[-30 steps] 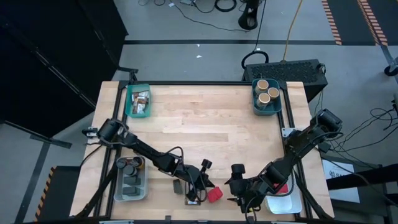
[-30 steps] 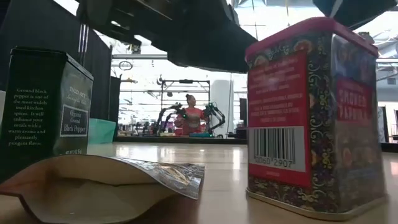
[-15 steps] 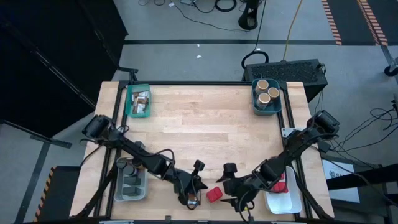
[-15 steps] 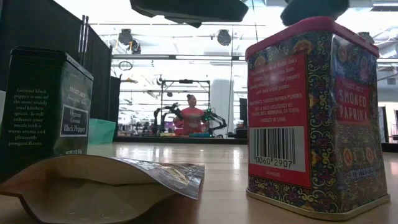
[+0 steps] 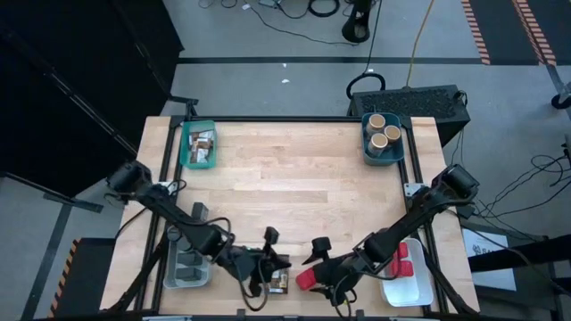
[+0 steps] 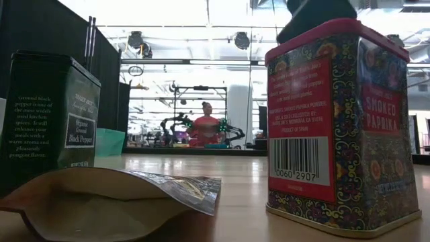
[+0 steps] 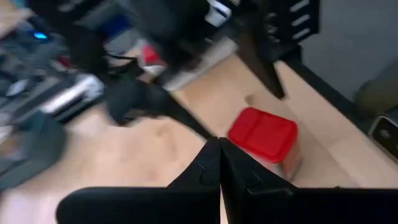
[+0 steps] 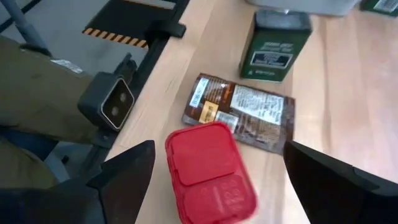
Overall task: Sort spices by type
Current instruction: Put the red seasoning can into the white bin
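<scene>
Right gripper (image 8: 214, 171) hangs over the red tin (image 8: 210, 172) at the near edge of the table (image 5: 294, 178), jaws spread wide and empty, one finger either side of the lid; tin sits directly below and between them, not touched as far as I can tell. Tin stands upright, squarish lid facing up, its longer side running roughly along the gripper's forward line. Right arm is clearly the nearer one. Left gripper (image 7: 219, 167) is shut with nothing in it, just beside the same tin on its other side. Just ahead of the right fingers lies the flat brown packet (image 8: 242, 111), a little apart from the tin; beyond that, the dark green pepper tin (image 8: 273, 45), upright. My read: a straight descent should seat the jaws, but the packet and the left fingers crowd it. Table edge sits close behind the tin; open wood lies farther ahead. White bin (image 5: 406, 287) with other red tins (image 5: 403, 261) waits beside the right arm.
</scene>
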Robot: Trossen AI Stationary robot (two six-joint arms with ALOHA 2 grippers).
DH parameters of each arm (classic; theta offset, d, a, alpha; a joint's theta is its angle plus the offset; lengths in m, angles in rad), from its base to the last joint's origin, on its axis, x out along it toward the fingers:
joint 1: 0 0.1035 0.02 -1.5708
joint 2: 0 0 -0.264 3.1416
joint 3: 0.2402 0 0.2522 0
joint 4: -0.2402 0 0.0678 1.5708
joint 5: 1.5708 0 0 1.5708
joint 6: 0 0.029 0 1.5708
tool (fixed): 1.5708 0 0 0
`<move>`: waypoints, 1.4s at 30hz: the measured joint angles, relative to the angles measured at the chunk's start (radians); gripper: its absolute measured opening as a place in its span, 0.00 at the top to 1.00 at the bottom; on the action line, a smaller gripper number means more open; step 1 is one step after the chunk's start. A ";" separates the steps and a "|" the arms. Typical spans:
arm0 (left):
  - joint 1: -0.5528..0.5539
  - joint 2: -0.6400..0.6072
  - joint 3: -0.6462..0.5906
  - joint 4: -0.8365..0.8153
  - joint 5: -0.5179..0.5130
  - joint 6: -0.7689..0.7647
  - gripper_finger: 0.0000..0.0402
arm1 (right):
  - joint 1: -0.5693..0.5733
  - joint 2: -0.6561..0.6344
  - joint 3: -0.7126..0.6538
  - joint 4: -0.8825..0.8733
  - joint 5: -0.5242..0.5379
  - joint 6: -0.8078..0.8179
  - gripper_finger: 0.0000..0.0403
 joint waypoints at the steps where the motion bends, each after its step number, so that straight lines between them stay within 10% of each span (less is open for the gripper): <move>1: -0.007 -0.017 0.000 -0.016 -0.031 -0.001 1.00 | 0.000 0.011 0.000 0.009 0.000 0.004 0.15; 30: -0.040 -0.107 0.001 -0.087 -0.106 -0.008 1.00 | -0.017 0.131 0.001 0.007 -0.051 0.006 0.17; 42: -0.033 -0.107 0.001 -0.089 -0.111 -0.035 0.98 | -0.021 0.124 0.001 0.010 -0.081 0.023 0.53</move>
